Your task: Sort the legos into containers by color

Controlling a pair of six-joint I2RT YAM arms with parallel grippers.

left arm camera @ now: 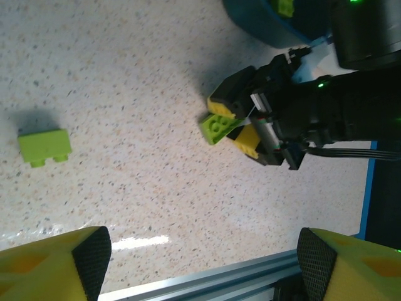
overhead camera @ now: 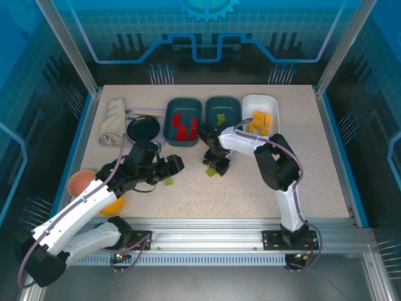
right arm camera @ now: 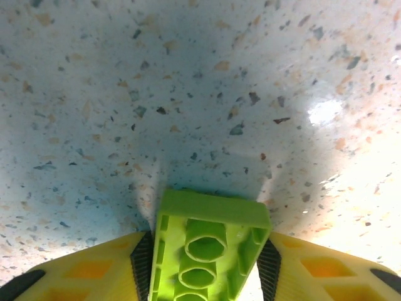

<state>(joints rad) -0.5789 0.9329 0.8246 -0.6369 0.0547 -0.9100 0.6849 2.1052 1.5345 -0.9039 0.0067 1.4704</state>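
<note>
My right gripper (overhead camera: 215, 167) is shut on a light green lego (right arm camera: 210, 241), which sits underside up between the yellow fingers just above the table. In the left wrist view that green lego (left arm camera: 216, 127) shows pinched in the right gripper (left arm camera: 235, 128). My left gripper (left arm camera: 203, 257) is open and holds nothing. A second green lego (left arm camera: 44, 146) lies loose on the table (overhead camera: 168, 181), just below the left gripper (overhead camera: 177, 165). At the back, one teal tray (overhead camera: 170, 128) holds red legos (overhead camera: 183, 124), another teal tray (overhead camera: 232, 106) holds a green lego (overhead camera: 221, 120), and the white tray (overhead camera: 270, 103) holds yellow-orange legos (overhead camera: 259, 120).
A round black dish (overhead camera: 143, 128) and a rolled cloth (overhead camera: 113, 122) sit at the back left. A pink cup (overhead camera: 81, 182) and a yellow bowl (overhead camera: 114, 204) stand beside the left arm. An aluminium rail (overhead camera: 219, 224) runs along the table's near edge.
</note>
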